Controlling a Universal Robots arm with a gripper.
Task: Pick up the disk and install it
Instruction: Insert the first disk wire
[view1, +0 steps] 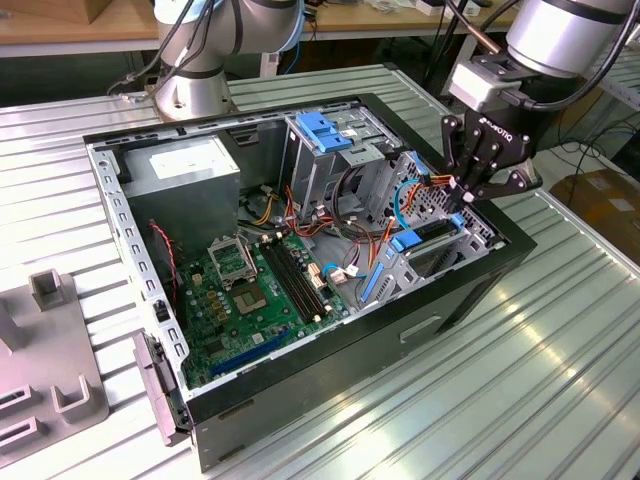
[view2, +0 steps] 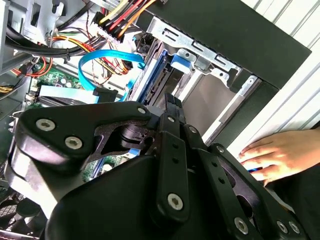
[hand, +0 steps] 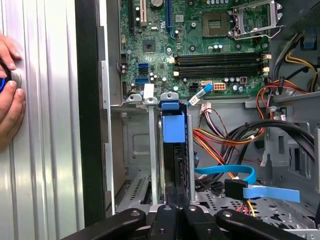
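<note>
Ribbed table (view1: 560, 330); gripper (hand: 176, 200) hides part of the disk (hand: 174, 127).

One worktop (view1: 560, 330) carries one open computer case (view1: 460, 290) and one grey fixture (view1: 50, 350). The case holds one motherboard (view1: 250, 300), one power-supply box (view1: 185, 175) and one disk (hand: 172, 160). There is one robot arm: its base (view1: 195, 60) at the worktop's far edge, its wrist (view1: 570, 35) bearing the single tool (view1: 468, 190). One person's hand (view2: 280, 152) shows.

Cable tangle (hand: 215, 141) crowding drive cage (hand: 152, 150) (blue ribbon (hand: 220, 173) nearest), disk (hand: 173, 127) filling its slot, motherboard (hand: 200, 45) seemingly clear
</note>
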